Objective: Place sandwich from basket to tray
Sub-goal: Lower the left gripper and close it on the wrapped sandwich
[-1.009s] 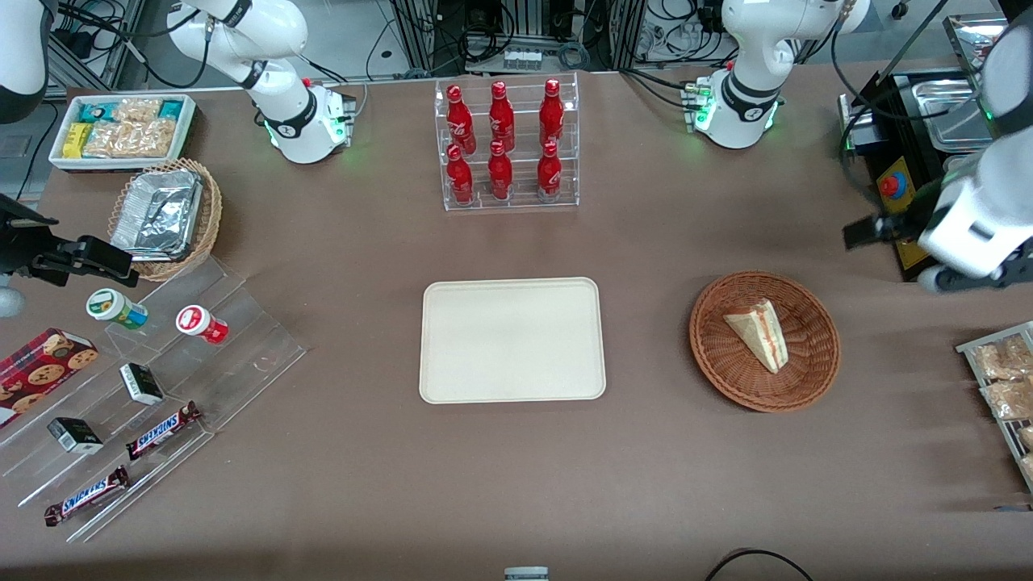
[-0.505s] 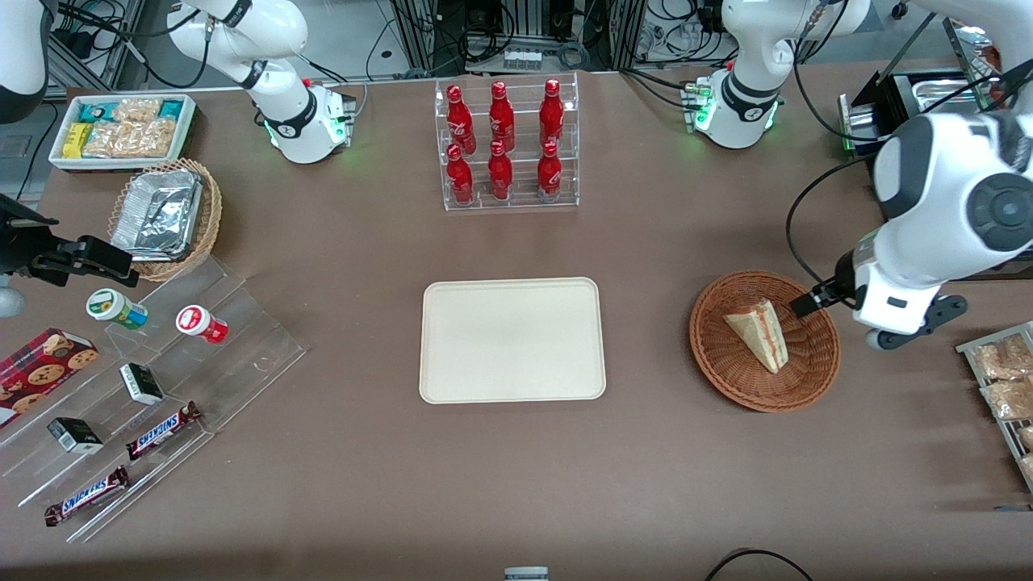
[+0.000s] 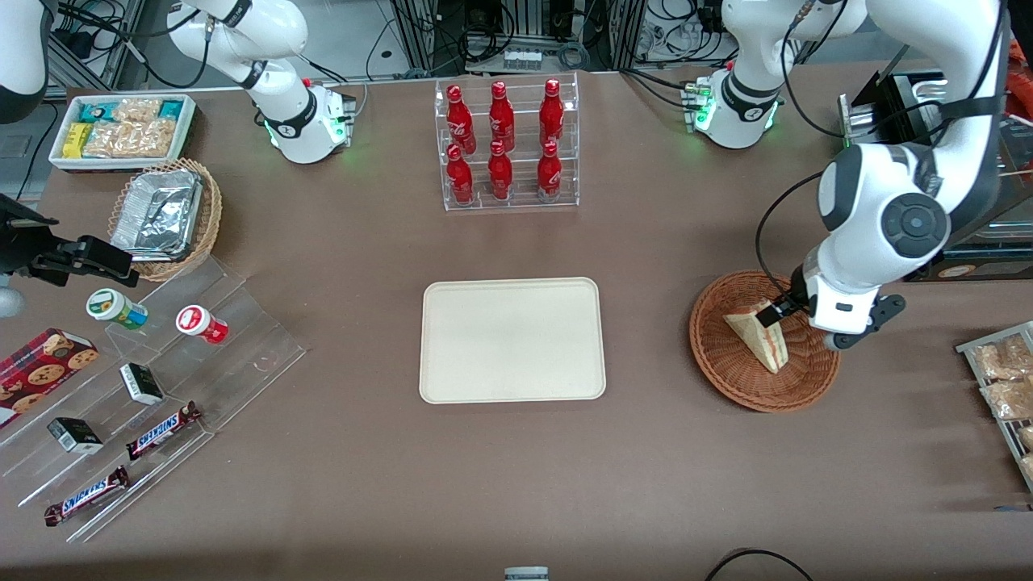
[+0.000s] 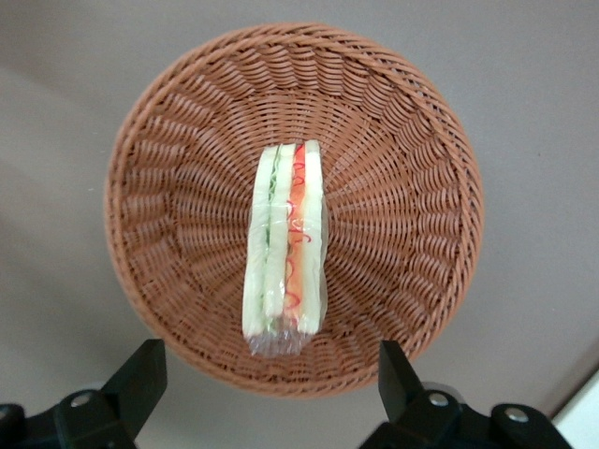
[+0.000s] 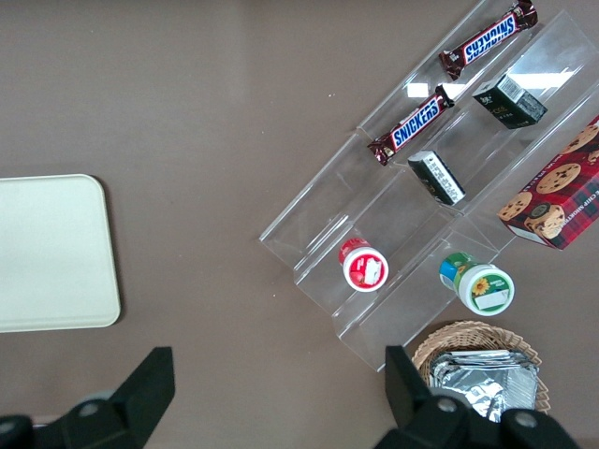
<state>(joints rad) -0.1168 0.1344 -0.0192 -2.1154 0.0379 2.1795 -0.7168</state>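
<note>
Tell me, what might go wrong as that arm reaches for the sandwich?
The gripper hangs open above the sandwich, which stands on its edge in the basket. Closing off-centre might tip it over or squash the soft bread. The basket looks light, so a finger catching its rim could drag it across the table. The tray lies in the middle of the table, so a weak grip could drop the sandwich on the way.

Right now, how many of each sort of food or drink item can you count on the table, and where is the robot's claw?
Red bottles: 6
Snickers bars: 2
Small dark boxes: 2
Round lidded tubs: 2
Cookie box: 1
Sandwich: 1, in the basket
Total: 14
The gripper hangs open above the sandwich.
</note>
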